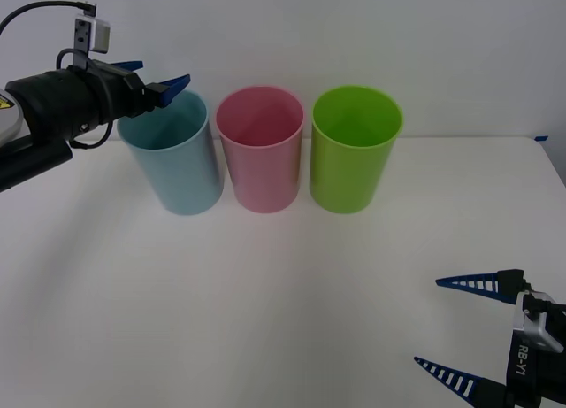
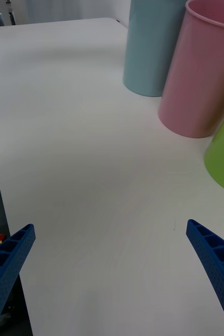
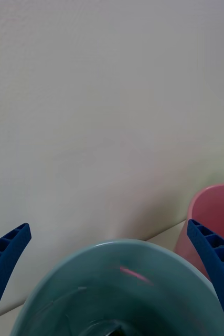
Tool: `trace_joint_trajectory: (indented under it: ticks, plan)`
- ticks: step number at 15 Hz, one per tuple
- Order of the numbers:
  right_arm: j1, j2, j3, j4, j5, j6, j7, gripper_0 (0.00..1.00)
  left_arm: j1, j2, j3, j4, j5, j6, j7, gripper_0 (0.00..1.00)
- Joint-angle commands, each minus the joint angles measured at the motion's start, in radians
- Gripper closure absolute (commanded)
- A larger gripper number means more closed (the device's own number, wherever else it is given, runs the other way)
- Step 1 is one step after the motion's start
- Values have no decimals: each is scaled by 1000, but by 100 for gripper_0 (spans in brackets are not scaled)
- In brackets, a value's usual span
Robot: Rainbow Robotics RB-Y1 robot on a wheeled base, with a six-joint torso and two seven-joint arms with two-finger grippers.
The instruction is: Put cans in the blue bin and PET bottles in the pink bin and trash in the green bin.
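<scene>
Three bins stand upright in a row at the far side of the white table (image 1: 265,302), rims close together: blue bin (image 1: 177,169), pink bin (image 1: 263,165), green bin (image 1: 352,165). Left gripper (image 1: 159,82) hovers over the near-left rim of the blue bin, fingers spread and holding nothing, tips pointing across the bin mouth toward the pink bin. Left wrist view looks down into the blue bin (image 3: 122,283) directly under the gripper, fingers (image 3: 7,257) wide at both corners; something dark sits deep inside at the bottom, too cut off to identify. Pink bin (image 3: 216,220) just beyond one fingertip. Right gripper (image 1: 469,337) is low at the near right of the table, well apart from the bins, fingers (image 2: 211,257) spread over bare tabletop, empty.
</scene>
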Motion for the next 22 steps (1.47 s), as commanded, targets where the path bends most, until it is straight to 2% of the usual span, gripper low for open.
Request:
trace_joint_trajectory:
  ticks: [1, 2, 7, 10, 17, 22]
  plan:
    - [0, 0, 0, 0, 0, 0, 0, 0, 1, 6, 3, -19, 20, -1, -2, 0]
    - [0, 0, 0, 0, 0, 0, 0, 0, 0, 15, 6, -29, 37, -4, -5, 0]
    - [0, 0, 0, 0, 0, 0, 0, 0, 23, 23, 143, -46, 120, -221, -25, 0]
    - [0, 0, 0, 0, 0, 0, 0, 0, 106, 22, 299, -98, 121, -350, -30, 0]
    - [0, 0, 0, 0, 0, 0, 0, 0, 273, 20, 517, -189, 146, -553, -68, 0]
    - [0, 0, 0, 0, 0, 0, 0, 0, 535, 14, 741, -332, 137, -725, -100, 0]
